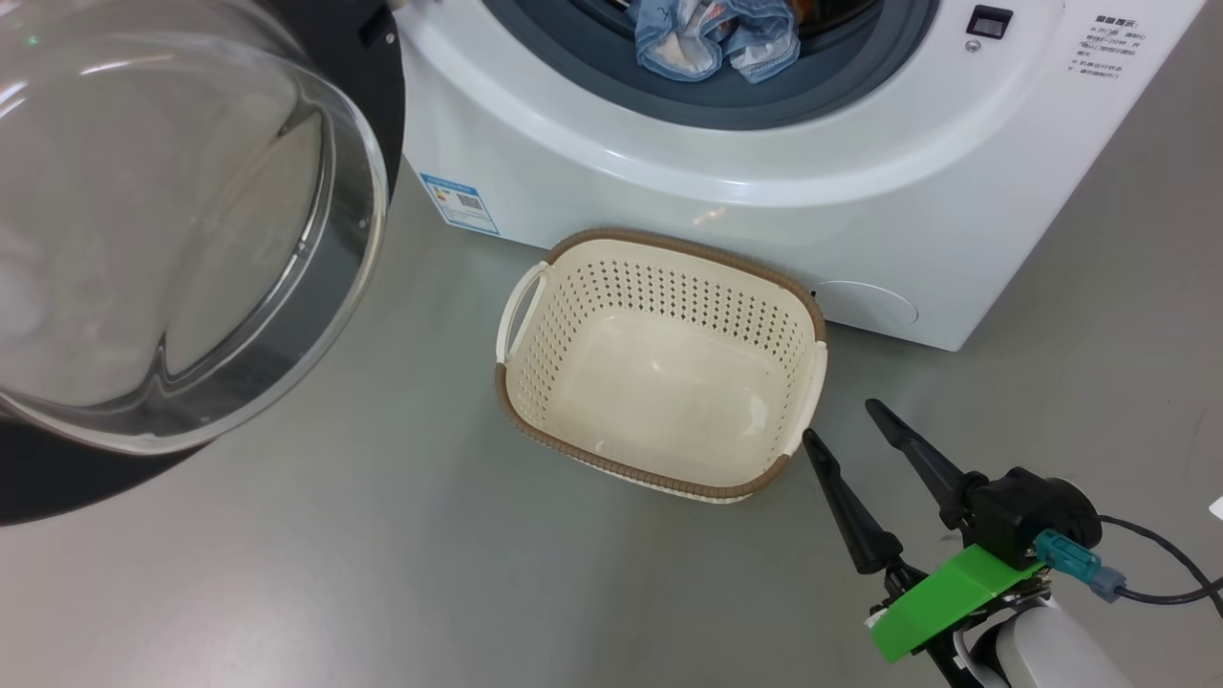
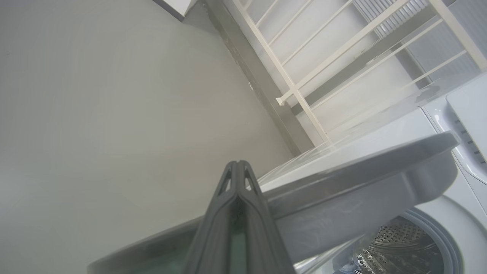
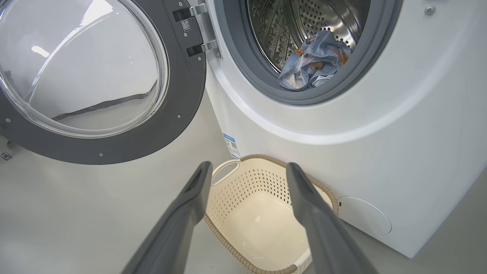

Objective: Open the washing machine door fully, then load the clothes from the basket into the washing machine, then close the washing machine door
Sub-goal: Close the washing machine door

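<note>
Right gripper: dark tapered fingers spread wide, nothing held, just beside the basket.
Left gripper: fingers pressed together, nothing gripped, tips seen against the grey floor.
Basket: cream perforated plastic, brown woven rim, set before the washer.
Clothes: crumpled blue fabric, lodged in the washer's mouth.
Door: swung open, bulging glass.

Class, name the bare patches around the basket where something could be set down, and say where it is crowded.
Free: the grey floor in front of the basket, and the strip between its left handle and the open washing machine door. Crowded: basket close to the washing machine; the open right gripper by its right corner.
</note>
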Controlling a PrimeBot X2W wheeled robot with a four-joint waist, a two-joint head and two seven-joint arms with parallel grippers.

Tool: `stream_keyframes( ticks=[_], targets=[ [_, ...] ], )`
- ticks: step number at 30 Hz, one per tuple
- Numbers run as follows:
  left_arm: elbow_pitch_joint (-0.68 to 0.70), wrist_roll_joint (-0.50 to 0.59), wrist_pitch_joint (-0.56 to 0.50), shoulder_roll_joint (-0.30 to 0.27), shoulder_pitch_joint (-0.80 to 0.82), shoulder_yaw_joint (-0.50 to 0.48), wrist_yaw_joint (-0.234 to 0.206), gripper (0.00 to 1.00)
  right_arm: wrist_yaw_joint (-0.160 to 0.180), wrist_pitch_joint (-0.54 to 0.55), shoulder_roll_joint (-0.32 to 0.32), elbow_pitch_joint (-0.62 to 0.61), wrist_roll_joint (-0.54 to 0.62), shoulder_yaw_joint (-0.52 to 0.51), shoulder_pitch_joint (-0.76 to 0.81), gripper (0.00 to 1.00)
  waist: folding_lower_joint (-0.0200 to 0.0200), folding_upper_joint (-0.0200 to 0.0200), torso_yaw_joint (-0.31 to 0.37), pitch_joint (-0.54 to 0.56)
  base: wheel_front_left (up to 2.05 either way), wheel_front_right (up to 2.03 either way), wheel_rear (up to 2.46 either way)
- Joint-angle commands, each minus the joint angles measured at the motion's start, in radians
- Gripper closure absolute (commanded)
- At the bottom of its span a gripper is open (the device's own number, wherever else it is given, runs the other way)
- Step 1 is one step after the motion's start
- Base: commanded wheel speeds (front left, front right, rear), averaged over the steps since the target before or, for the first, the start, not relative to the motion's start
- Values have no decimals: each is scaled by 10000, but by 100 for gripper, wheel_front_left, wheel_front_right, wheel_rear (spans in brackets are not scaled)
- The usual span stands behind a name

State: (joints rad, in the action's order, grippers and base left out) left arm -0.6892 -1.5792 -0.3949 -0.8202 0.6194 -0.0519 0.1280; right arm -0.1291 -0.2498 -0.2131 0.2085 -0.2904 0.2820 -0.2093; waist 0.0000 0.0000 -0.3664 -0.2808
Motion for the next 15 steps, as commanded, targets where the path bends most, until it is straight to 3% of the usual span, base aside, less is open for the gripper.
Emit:
stream_keyframes(
  ticks=[1, 15],
  targets=[
    [169, -87, -318, -574, 268, -201, 27, 100, -16, -120, 63, -234, 89, 208, -150, 0, 0, 0, 1, -2, 0, 0, 0],
    [508, -422, -1682, -457, 90, -154, 27, 100, -16, -120, 153, -221, 101, 114, -148, 0, 0, 0, -36, 67, 0, 0, 0]
  ],
)
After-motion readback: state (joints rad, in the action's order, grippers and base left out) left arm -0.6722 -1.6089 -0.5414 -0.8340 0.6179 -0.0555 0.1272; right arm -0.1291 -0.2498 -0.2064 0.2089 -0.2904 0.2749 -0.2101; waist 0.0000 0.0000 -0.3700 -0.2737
